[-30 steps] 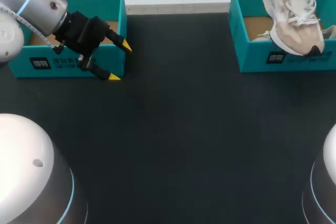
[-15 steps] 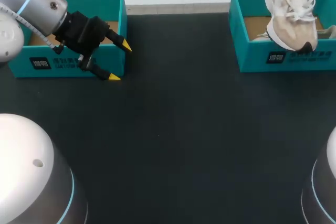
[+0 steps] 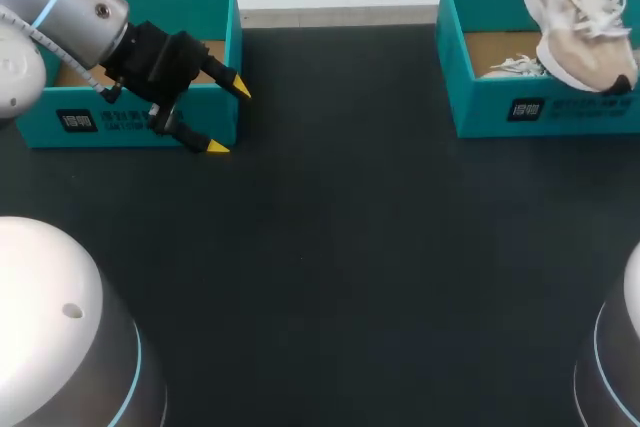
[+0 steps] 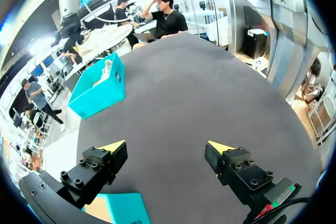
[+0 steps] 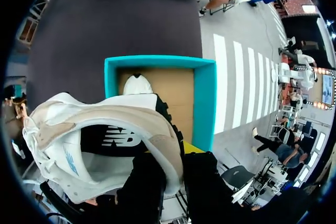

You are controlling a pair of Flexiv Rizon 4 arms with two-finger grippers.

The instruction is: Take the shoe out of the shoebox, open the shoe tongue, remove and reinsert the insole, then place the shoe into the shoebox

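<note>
Over teal shoebox (image 3: 540, 107), beige shoe (image 3: 585, 32), white laces, dark toe

Far right on the dark flat table (image 3: 330, 247) sits the teal cardboard shoebox (image 3: 500, 107). The beige fabric sneaker (image 3: 580, 42) hangs above its right half, heel clamped in the right gripper (image 5: 176, 177). A second pale shoe (image 5: 137, 84) lies inside that box, underneath. Far left is another teal cardboard box (image 3: 110, 122), well apart. The left gripper (image 3: 228, 117) hovers at that box's near right corner, fingers spread.
</note>
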